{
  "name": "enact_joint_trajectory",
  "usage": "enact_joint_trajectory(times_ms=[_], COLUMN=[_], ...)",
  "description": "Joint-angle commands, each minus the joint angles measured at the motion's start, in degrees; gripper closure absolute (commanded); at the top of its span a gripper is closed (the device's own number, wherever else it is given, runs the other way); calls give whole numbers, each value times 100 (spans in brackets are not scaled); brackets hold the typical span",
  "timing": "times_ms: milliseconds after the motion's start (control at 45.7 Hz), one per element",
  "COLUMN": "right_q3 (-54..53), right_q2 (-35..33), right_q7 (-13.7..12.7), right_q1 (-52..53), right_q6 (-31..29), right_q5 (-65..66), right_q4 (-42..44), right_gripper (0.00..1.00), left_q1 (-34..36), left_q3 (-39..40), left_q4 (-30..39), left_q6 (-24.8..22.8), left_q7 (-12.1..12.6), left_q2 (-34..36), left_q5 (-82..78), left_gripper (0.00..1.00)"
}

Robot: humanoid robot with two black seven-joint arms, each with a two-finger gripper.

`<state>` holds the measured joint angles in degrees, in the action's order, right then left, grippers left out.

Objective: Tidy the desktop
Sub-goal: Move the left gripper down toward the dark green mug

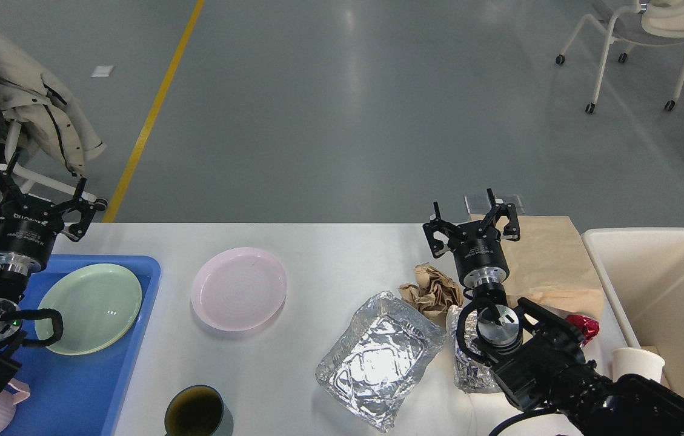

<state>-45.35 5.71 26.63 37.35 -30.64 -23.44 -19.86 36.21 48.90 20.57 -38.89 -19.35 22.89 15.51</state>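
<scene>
The white desktop (329, 242) spans the lower half of the head view. On it lie a pink plate (239, 289), a foil tray (378, 357), crumpled brown paper (432, 289), a foil wad (469, 363) and a flat brown paper bag (551, 260). My left gripper (36, 197) hangs open over the far left table corner, above the blue tray (84, 387), holding nothing. My right gripper (474, 219) stands open above the crumpled paper and the bag's left edge, empty.
A green plate (90, 307) lies in the blue tray. A cream bin (663, 290) stands at the right edge with a paper cup (637, 362) beside it. A red wrapper (584, 327) peeks from behind my right arm. A dark mug (196, 412) sits at the front edge.
</scene>
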Motion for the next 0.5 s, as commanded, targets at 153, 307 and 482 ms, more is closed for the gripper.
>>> enact_joint_trajectory(times_ms=[153, 307, 482], right_q3=[0, 0, 0], right_q2=[0, 0, 0], right_q7=[0, 0, 0], right_q1=[0, 0, 0], right_q6=[5, -4, 5], right_q5=[-3, -3, 15], right_q4=[0, 0, 0], right_gripper=[0, 0, 0], left_q1=[0, 299, 641], left_q3=[-21, -652, -1707], left_q4=[0, -9, 0], left_q6=[31, 48, 92], left_q7=[10, 1, 27], left_q2=[-83, 320, 1278], left_q5=[-39, -30, -39], left_gripper=[0, 0, 0])
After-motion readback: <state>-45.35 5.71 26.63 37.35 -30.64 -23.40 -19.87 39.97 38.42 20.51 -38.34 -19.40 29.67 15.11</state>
